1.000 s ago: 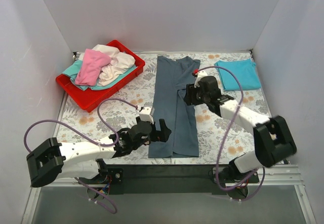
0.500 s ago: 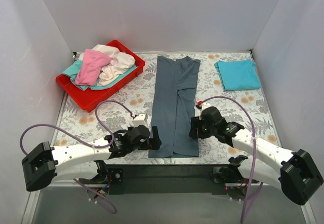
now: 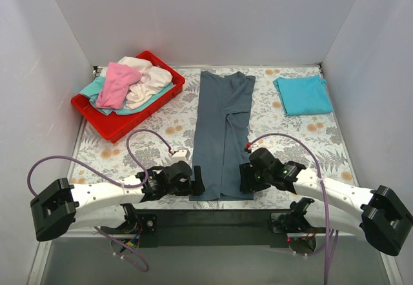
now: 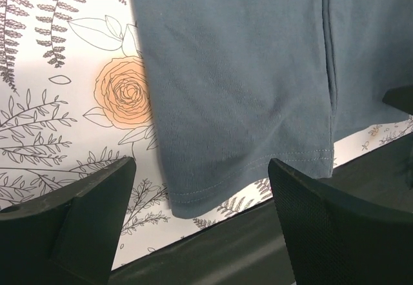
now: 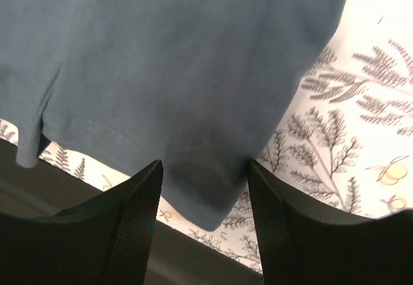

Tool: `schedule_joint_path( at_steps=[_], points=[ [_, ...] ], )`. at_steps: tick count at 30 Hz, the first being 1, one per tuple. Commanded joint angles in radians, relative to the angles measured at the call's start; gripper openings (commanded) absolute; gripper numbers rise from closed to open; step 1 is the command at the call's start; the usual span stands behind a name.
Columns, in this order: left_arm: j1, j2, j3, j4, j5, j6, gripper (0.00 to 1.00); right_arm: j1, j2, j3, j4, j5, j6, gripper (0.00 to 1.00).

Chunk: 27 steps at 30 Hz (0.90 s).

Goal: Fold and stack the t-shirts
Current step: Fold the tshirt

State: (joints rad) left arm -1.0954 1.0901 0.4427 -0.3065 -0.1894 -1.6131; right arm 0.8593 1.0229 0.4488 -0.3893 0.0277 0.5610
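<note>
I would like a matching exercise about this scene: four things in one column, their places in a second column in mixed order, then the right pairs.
Things
1. grey-blue t-shirt
2. turquoise t-shirt
3. pink t-shirt
4. left pincer

Places
A. far right part of the table
B. on the pile in the red tray
C. middle of the table, lying as a long strip
D. at the near left corner of the long strip

Pairs: 1-C, 2-A, 3-B, 4-D
</note>
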Motion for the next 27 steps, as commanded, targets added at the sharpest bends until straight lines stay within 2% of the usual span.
schedule_joint_path(
  at_steps=[1,14,27],
  points=[
    [-0.003,0.034,-0.025,-0.069,0.036,-0.001,0.76,0.038,-0.004,-0.019,-0.045,0.008,0.063,0.50],
    [-0.020,0.042,-0.033,-0.143,0.088,0.007,0.72,0.132,0.014,0.016,-0.164,0.072,0.105,0.50],
    [-0.081,0.031,-0.042,-0.201,0.090,-0.041,0.66,0.158,0.011,0.034,-0.206,0.103,0.122,0.50]
  ],
)
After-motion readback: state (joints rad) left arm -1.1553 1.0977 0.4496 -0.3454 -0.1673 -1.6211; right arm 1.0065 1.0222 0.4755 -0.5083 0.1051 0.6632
